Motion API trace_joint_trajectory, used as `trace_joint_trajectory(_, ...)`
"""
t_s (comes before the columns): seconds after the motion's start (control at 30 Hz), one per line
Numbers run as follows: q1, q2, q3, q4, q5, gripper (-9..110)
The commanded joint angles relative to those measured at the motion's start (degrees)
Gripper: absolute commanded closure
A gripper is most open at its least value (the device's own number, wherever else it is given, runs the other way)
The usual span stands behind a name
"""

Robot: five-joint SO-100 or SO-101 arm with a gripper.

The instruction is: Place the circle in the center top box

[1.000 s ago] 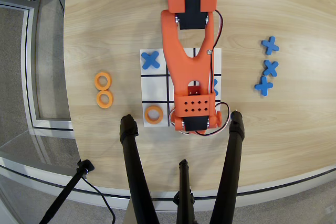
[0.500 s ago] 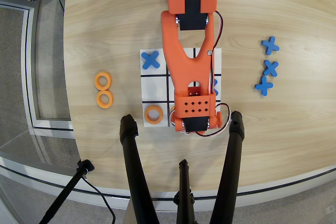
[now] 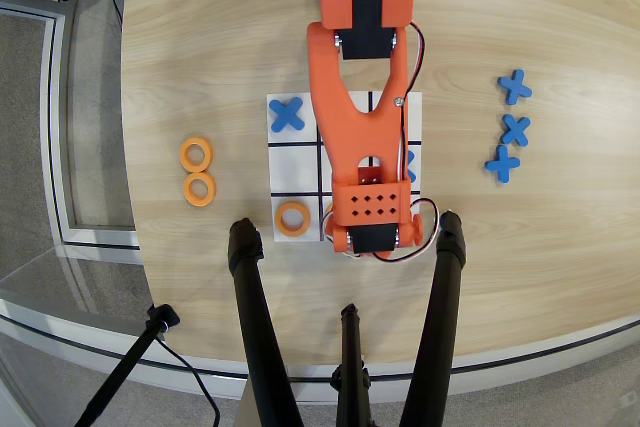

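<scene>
Overhead view, and my orange arm (image 3: 362, 117) stretches right down the middle of the white grid board (image 3: 292, 159), covering most of its centre column. My wrist block sits low over the row nearest the black tripod legs (image 3: 258, 327), squarely above the center bottom box (image 3: 347, 229), of which I can see only a sliver. My gripper (image 3: 365, 232) is tucked underneath that block, so I cannot tell how wide my fingers are, or whether they have anything between them. Peeking out at the left edge of my wrist there is a thin orange curve (image 3: 328, 213), which may be the circle, but too little shows to be sure. One orange ring (image 3: 293, 219) lies plainly in the cell just left of me. Two more rings (image 3: 197, 171) sit touching each other on the wooden table (image 3: 200, 57), left of the board. A blue cross (image 3: 287, 114) fills the far left cell, another blue piece (image 3: 409, 165) pokes out beside my arm, and three crosses (image 3: 511, 127) wait off to the right.
</scene>
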Motion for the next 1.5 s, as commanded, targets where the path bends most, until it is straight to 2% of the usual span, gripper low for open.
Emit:
trace_joint_trajectory(0.0,0.18,1.41,-4.04,1.41,0.00,88)
trace_joint_trajectory(0.2,1.58,7.73,-3.16,3.43,-0.26,88)
trace_joint_trajectory(0.37,2.99,17.58,4.22,4.04,-0.88,88)
trace_joint_trajectory(0.8,2.20,52.21,47.90,-3.25,-4.75,88)
trace_joint_trajectory(1.07,-0.44,73.12,71.98,-4.13,-8.79,88)
trace_joint_trajectory(1.47,-7.38,113.29,109.78,-2.72,-16.08,89)
